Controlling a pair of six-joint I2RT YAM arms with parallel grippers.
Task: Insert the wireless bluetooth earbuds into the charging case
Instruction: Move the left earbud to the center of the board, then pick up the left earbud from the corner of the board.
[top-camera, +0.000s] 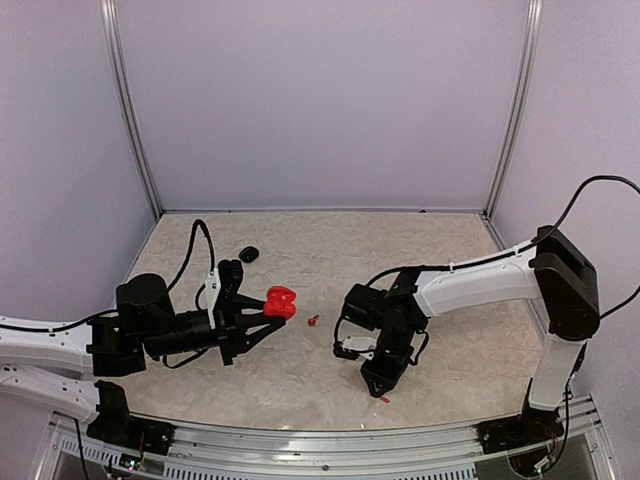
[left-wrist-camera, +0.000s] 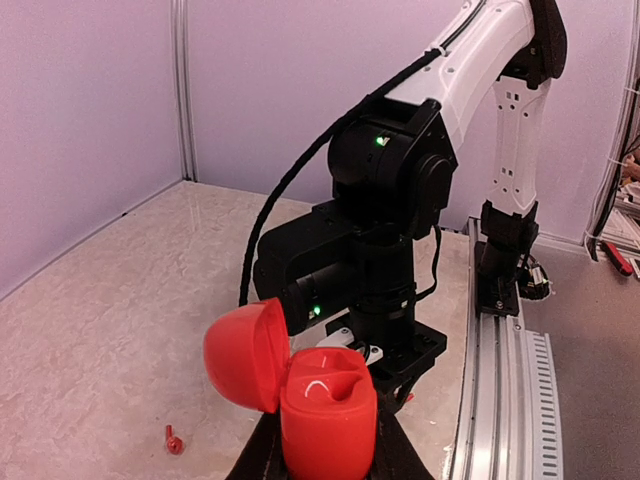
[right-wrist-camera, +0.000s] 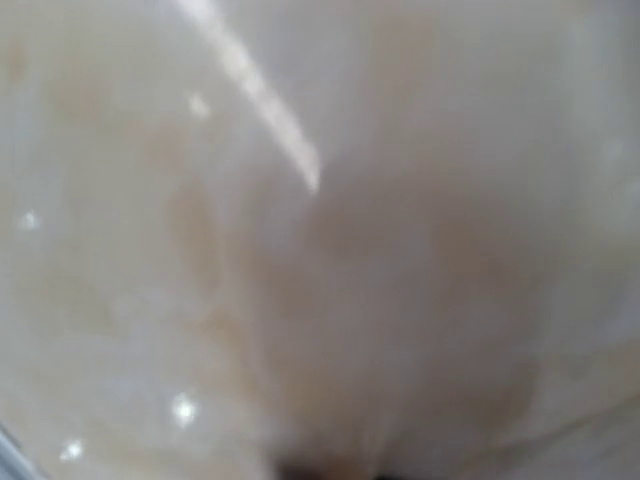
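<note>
Pale table top (top-camera: 330, 245) has one red earbud (top-camera: 313, 321) lying loose, the left gripper (top-camera: 268, 314) squeezes the open red case (left-wrist-camera: 325, 410), and the right gripper (top-camera: 380, 385) points down at a second earbud (top-camera: 384, 398), grip hard to tell, so closing on it gently comes next.

Pale lilac panels close the space on three sides: a back wall (top-camera: 320, 100), a left wall (top-camera: 50, 150) and a right wall (top-camera: 590, 110). Slim metal uprights (top-camera: 130, 110) stand in the two rear corners. The tabletop (top-camera: 330, 250) is beige with a marbled pattern (glossy enough to throw back a white streak of light (right-wrist-camera: 265, 110) in the blurred right wrist view). A ribbed metal rail (top-camera: 330, 442) runs along its near edge.
</note>
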